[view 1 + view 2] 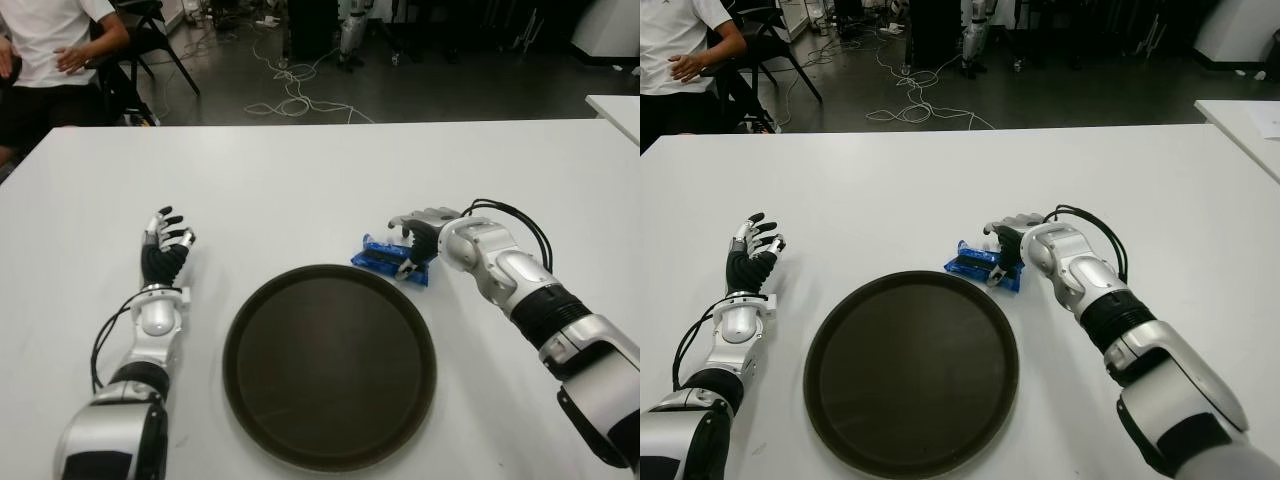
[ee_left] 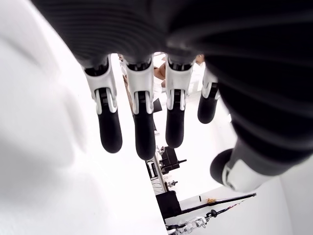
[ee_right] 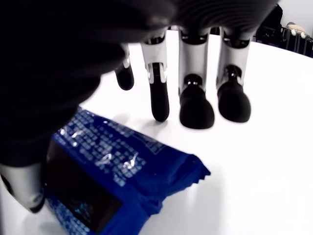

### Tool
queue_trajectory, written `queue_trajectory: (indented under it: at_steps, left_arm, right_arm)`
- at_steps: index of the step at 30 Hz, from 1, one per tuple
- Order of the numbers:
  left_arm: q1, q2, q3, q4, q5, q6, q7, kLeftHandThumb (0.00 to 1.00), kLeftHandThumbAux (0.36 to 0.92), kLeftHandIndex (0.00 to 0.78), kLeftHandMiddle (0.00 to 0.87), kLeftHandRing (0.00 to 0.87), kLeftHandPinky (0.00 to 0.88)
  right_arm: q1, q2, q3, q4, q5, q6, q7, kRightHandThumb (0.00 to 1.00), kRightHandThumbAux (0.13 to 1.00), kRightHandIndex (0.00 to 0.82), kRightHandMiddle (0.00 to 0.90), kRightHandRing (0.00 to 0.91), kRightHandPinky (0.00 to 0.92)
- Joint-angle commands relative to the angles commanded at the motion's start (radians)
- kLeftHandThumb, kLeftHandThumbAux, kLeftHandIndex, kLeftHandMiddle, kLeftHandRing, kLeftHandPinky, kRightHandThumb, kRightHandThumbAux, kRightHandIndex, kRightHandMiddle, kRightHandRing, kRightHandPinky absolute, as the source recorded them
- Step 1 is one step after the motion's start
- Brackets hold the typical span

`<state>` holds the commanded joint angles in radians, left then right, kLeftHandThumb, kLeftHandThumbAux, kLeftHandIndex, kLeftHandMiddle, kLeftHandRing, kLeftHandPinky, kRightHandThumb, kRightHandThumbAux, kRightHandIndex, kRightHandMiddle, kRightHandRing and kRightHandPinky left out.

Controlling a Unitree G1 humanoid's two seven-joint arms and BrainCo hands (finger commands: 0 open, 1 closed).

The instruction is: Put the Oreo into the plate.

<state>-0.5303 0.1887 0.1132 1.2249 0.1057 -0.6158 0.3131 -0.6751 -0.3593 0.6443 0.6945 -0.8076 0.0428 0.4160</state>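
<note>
**Robot hand over the Oreo pack, plate bare**

Left robot hand shows on the white counter to the left of the plate, fingers spread and straight, holding nothing; its wrist view shows the four fingers extended with part of the room behind them. Whether the palm touches the counter cannot be told.

At the centre sits the round dark plate, with nothing on it. Just beyond its far right rim lies the blue Oreo pack, on the counter and outside the plate; whether pack and rim touch is hard to make out.

Right robot hand is over the pack's right end. Its wrist view shows the fingers pointing down past the pack's far edge, loosely open, with the thumb partly cut off at the near side. The palm hides part of the wrapper, and no closed grip on it is visible.

A seated person is cut off at the top left corner.
</note>
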Motion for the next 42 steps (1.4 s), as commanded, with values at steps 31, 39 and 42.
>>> queue_trajectory:
  at_steps: [31, 39, 42]
  left_arm:
    - [0.000, 0.000, -0.006, -0.003, 0.000, 0.002, 0.000, 0.301, 0.640, 0.162, 0.248, 0.277, 0.301]
    - [0.001, 0.001, -0.004, -0.004, -0.002, 0.003, -0.004, 0.304, 0.633, 0.157, 0.245, 0.278, 0.305]
    - [0.001, 0.001, -0.006, -0.005, 0.000, 0.002, 0.000, 0.306, 0.644, 0.158, 0.246, 0.276, 0.306]
  right_arm:
    - [0.018, 0.022, -0.011, -0.008, 0.001, 0.005, -0.089, 0.000, 0.613, 0.021, 0.035, 0.033, 0.024]
    - [0.013, 0.027, -0.008, 0.002, 0.004, 0.001, -0.093, 0.000, 0.599, 0.023, 0.026, 0.021, 0.016]
    - [0.012, 0.028, -0.005, 0.006, 0.002, -0.005, -0.101, 0.000, 0.606, 0.026, 0.031, 0.026, 0.019]
